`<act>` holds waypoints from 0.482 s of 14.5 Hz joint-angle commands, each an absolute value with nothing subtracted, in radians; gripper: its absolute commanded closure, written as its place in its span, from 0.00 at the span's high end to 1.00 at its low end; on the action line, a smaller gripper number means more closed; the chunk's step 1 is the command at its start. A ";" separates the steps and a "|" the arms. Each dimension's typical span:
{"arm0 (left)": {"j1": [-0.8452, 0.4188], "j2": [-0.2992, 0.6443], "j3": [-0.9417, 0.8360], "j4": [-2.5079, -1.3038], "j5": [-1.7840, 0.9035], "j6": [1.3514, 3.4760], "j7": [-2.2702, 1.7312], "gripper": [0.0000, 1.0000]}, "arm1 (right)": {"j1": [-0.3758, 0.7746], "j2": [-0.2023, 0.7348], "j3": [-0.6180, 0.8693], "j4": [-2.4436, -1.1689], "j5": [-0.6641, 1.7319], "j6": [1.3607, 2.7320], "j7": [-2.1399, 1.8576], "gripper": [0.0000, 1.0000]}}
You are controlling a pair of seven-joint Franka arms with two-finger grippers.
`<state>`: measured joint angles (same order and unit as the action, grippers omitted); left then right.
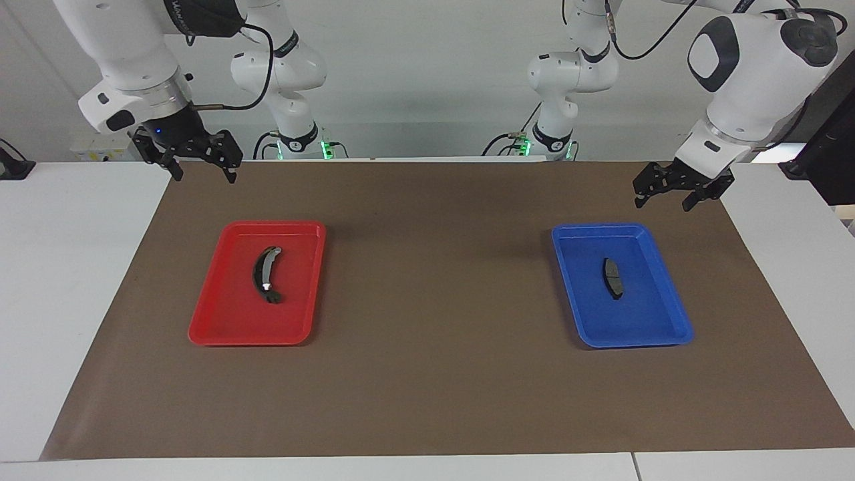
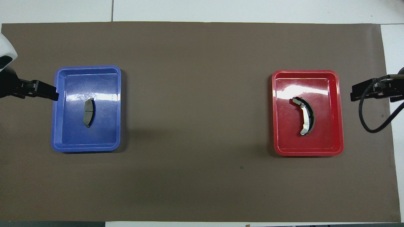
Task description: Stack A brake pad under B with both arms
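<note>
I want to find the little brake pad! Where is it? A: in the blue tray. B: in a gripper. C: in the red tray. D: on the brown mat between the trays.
A: the short plain dark-grey brake pad lies flat in the blue tray, at the left arm's end of the table.

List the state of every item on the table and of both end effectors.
Short brake pad: lying flat in the blue tray, untouched.
Crescent brake shoe: lying in the red tray, untouched.
Left end effector: open, empty, raised near the blue tray, waiting.
Right end effector: open, empty, raised near the red tray, waiting.
</note>
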<state>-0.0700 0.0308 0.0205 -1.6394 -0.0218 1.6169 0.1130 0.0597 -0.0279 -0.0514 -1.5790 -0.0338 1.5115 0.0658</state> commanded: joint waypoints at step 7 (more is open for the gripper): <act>-0.060 0.031 0.021 -1.628 -0.026 1.597 0.117 0.99 | 0.048 -0.035 -0.049 -1.585 -0.051 1.535 0.043 1.00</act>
